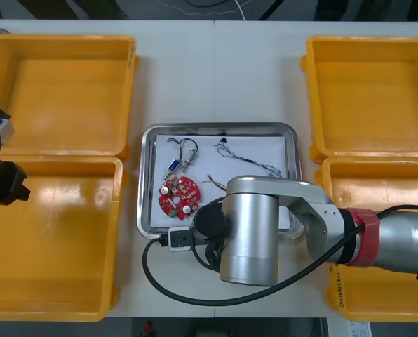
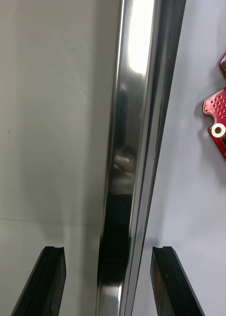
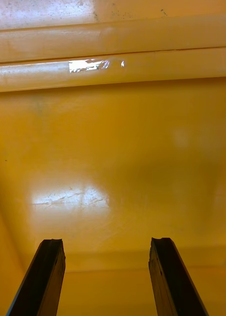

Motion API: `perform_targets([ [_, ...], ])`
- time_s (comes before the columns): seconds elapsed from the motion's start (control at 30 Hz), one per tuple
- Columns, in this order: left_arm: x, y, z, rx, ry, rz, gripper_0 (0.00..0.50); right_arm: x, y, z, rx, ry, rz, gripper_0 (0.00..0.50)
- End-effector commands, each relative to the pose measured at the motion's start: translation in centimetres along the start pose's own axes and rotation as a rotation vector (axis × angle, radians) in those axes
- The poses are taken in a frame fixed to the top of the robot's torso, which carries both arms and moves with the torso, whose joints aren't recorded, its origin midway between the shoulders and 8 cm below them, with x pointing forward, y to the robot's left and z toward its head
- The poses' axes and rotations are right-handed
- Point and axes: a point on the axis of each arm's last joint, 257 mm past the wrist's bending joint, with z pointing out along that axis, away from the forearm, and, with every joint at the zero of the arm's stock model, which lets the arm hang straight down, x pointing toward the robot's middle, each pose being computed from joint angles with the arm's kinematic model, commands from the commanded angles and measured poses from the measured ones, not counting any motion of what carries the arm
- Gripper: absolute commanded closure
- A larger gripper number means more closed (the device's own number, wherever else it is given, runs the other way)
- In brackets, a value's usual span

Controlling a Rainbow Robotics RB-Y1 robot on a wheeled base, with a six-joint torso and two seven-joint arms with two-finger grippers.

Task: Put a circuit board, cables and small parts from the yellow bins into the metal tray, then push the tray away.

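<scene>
You are at the last step, by the look of it. The shiny rectangular metal tray (image 1: 216,127) holds the round red circuit board (image 1: 179,196), a twisted blue and white cable (image 1: 254,163), a black cable (image 1: 189,145) and small metal parts (image 1: 188,161), so only the push is left.

Your right gripper (image 2: 108,249) hangs at the tray's near rim, beneath the silver right arm (image 1: 247,235). Its black fingers (image 2: 49,281) stand wide apart and straddle that rim, one over the light table (image 2: 44,123), the other over the tray's white inside, near the board. They hold nothing; whether they touch the rim cannot be told.

Next you need firm contact on the rim and a straight, even drive toward the table's far edge, or the tray may swivel.

Your left gripper (image 3: 107,242) waits over the near left yellow plastic bin (image 3: 123,148), fingers apart and empty.
</scene>
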Motion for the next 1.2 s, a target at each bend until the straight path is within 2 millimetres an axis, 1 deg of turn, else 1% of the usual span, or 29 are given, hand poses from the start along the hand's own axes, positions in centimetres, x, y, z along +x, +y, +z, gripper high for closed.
perform_targets([
  [0.03,-0.3,1.6,-1.4,-0.04,-0.032,-0.075,0.0,-2.4,-0.4,-1.1,0.032,-0.035,-0.057,0.0],
  [0.17,-0.3,1.6,-1.4,-0.04,-0.032,-0.075,0.0,-2.2,-0.5,-1.1,0.034,-0.03,-0.056,0.0],
  [0.2,-0.3,1.6,-1.4,-0.04,-0.032,-0.075,0.0,-2.2,-0.5,-1.1,0.035,-0.028,-0.057,0.021],
  [0.23,-0.3,1.6,-1.4,-0.04,-0.032,-0.075,0.0,-2.1,-0.5,-1.1,0.033,-0.027,-0.056,0.115],
  [0.27,-0.3,1.6,-1.4,-0.04,-0.032,-0.075,0.0,-2.1,-0.5,-1.1,0.034,-0.024,-0.056,0.238],
  [0.3,-0.3,1.6,-1.4,-0.04,-0.032,-0.075,0.0,-2.1,-0.4,-1.1,0.033,-0.024,-0.054,0.3],
  [0.33,-0.3,1.6,-1.4,-0.04,-0.032,-0.075,0.0,-1.9,-0.6,-1.1,0.038,-0.018,-0.055,0.412],
  [0.37,-0.3,1.6,-1.4,-0.04,-0.032,-0.075,0.0,-1.9,-0.7,-1.1,0.043,-0.016,-0.053,0.481],
  [0.4,-0.3,1.6,-1.4,-0.04,-0.032,-0.075,0.0,-1.8,-0.7,-1.1,0.044,-0.015,-0.052,0.5],
  [0.6,-0.3,1.6,-1.4,-0.04,-0.032,-0.075,0.0,-1.5,-1.5,-1.1,0.072,-0.003,-0.05,0.5],
  [0.7,-0.3,1.6,-1.4,-0.04,-0.032,-0.075,0.0,-1.3,-2.3,-1.1,0.097,0.007,-0.05,0.5],
  [0.83,-0.3,1.6,-1.4,-0.04,-0.032,-0.075,0.0,-0.7,-3.9,-0.9,0.121,0.034,-0.035,0.5],
  [0.9,-0.3,1.6,-1.4,-0.04,-0.032,-0.075,0.0,-0.5,-5.0,-1.1,0.142,0.045,-0.029,0.5],
  [1.0,-0.3,1.6,-1.4,-0.04,-0.032,-0.075,0.0,-0.4,-6.1,-1.3,0.162,0.054,-0.027,0.5],
  [1.1,-0.3,1.6,-1.4,-0.04,-0.032,-0.075,0.0,-0.5,-7.0,-1.4,0.178,0.061,-0.022,0.5],
  [1.2,-0.3,1.6,-1.4,-0.04,-0.032,-0.075,0.0,-1.1,-7.9,-1.6,0.19,0.06,-0.011,0.5],
])
